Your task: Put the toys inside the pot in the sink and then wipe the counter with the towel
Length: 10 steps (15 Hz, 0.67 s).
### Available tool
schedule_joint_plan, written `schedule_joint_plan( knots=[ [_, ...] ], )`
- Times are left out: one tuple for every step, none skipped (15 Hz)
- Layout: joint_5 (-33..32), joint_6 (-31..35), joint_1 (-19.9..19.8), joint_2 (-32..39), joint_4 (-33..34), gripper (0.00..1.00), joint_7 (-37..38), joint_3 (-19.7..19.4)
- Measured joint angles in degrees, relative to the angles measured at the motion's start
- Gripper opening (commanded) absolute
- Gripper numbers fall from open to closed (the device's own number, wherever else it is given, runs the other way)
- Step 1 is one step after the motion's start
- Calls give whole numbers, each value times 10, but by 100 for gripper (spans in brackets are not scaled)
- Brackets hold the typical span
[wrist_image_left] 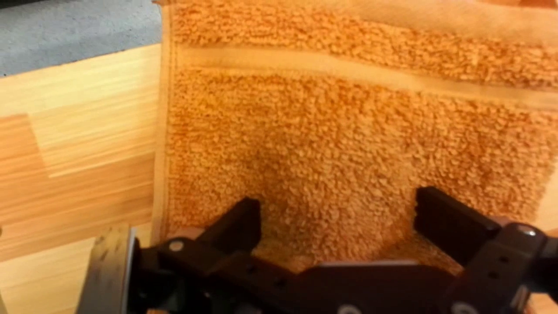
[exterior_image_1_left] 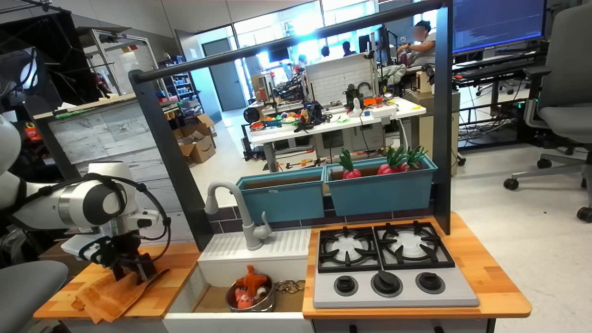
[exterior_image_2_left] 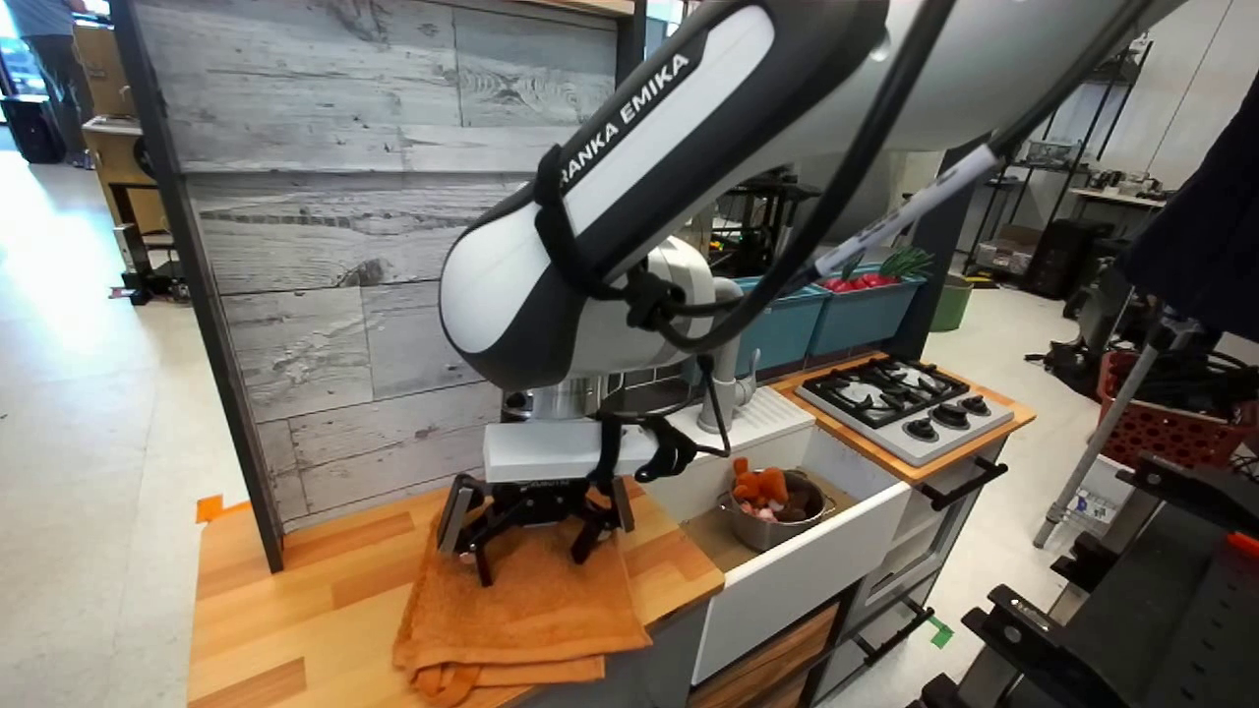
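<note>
While the tool point(wrist_image_left: 336, 200) stands spread, the orange towel point(wrist_image_left: 314, 131) lies beneath it.

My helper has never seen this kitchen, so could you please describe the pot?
Beside the stove, find the sink. Inside it stands the pot. Unlike its neighbours, it is a round silver container holding toys, a bright orange one among them.

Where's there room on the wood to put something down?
In an exterior view, bare wood shows between the orange towel and the black post. A narrower strip of counter shows between the stove and the counter's end. It's crowded where the open pincer stands over the towel, and in the pot, where toys are piled.
</note>
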Motion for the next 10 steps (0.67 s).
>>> schedule_joint_plan(
  knots=[
    [0, 0, 0, 0, 0, 100, 1, 0],
    [-1, 8, 1, 0, 0, 100, -1, 0],
    [-2, 29, 2, 0, -2, 100, -5, 0],
    [-4, 54, 6, 1, -3, 100, -10, 0],
    [-8, 87, 12, 5, -3, 100, -13, -1],
    [-15, 116, 21, 11, -2, 100, -15, -3],
    [-19, 140, 32, 21, 0, 100, -17, -5],
    [-23, 159, 44, 30, 5, 100, -20, -7],
    [-26, 169, 54, 35, 11, 100, -21, -8],
    [-27, 172, 64, 39, 18, 100, -22, -8]
  ],
)
